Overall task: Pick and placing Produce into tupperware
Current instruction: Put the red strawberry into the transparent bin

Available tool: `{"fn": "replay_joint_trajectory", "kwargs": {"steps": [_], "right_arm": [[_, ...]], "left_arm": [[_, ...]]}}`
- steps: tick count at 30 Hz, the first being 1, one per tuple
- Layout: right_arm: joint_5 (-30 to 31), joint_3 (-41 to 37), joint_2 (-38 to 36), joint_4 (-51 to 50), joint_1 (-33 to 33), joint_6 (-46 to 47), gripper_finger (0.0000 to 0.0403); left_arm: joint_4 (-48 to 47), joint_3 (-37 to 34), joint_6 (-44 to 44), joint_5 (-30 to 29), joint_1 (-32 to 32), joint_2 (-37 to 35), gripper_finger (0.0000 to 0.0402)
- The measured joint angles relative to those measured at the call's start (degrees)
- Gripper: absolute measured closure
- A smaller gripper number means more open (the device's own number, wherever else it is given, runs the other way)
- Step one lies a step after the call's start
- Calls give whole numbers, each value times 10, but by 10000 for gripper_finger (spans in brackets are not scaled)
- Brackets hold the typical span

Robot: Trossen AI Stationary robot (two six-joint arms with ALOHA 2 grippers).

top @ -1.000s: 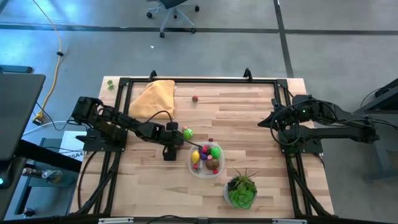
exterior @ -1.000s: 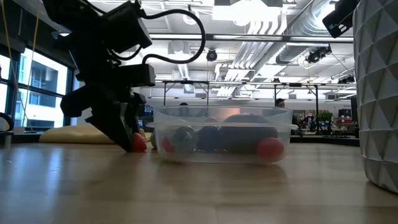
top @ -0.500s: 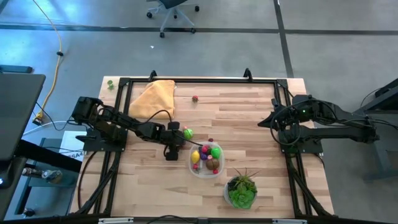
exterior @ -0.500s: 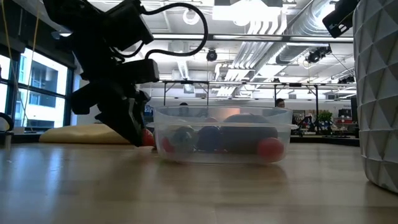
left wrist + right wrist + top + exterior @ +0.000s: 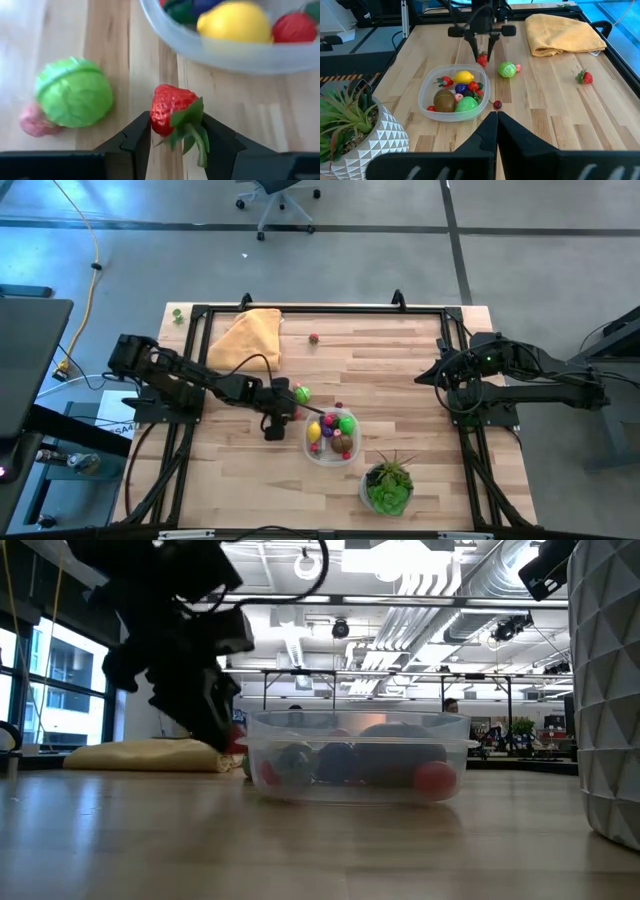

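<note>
Left gripper (image 5: pixel 175 132) clamped on a toy strawberry (image 5: pixel 171 111), fingers narrowed onto it from the wider stance a second ago; lifted off the wood now, judging by the low view where the berry (image 5: pixel 235 739) hangs near rim height, though contact with the table hard to rule out there; positioned just beside the tupperware (image 5: pixel 330 455), on its left-arm side; container already holding lemon, kiwi, greens and reds; grasp step apparently done, carry over the rim next; green cabbage (image 5: pixel 74 91) and a pink piece (image 5: pixel 34 121) left on the table close by; another strawberry (image 5: pixel 585 76) well apart near the yellow cloth (image 5: pixel 248 335); right gripper (image 5: pixel 496 120) pressed shut, empty, parked at the right edge.
</note>
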Motion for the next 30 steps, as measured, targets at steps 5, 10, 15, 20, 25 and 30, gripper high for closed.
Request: {"fn": "replay_joint_trajectory", "kwargs": {"steps": [5, 10, 15, 20, 25, 30], "right_arm": [[0, 0, 0, 0, 0, 0, 402], [0, 0, 0, 0, 0, 0, 402], [0, 0, 0, 0, 0, 1, 402], [0, 0, 0, 0, 0, 1, 402], [0, 0, 0, 0, 0, 0, 402], [0, 0, 0, 0, 0, 0, 402]], "left_arm": [[-14, 0, 0, -17, 0, -55, 272], [2, 1, 1, -13, 0, -109, 272], [5, 36, 40, 45, 0, -123, 272], [-4, 101, 99, 76, -9, -95, 272], [-63, 178, 156, 75, -19, -32, 272], [-131, 245, 194, 75, -27, 50, 272]]}}
